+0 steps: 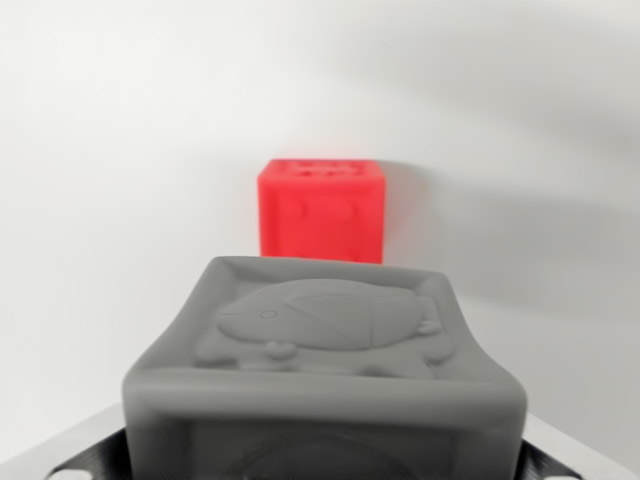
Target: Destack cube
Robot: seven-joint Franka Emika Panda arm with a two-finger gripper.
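A grey cube (325, 350) with a raised animal figure on its face fills the lower half of the wrist view, very close to the camera. It sits between the metal edges of my gripper body (75, 450) at the bottom corners. The fingers themselves are hidden behind it, and the gripper seems shut on it. Beyond the grey cube, a red cube (322, 210) with round studs stands alone on the white surface, near the middle of the view and apart from the grey one.
A plain white surface (120, 200) spreads around the red cube on all sides. A soft shadow falls to the wrist view's right of the red cube.
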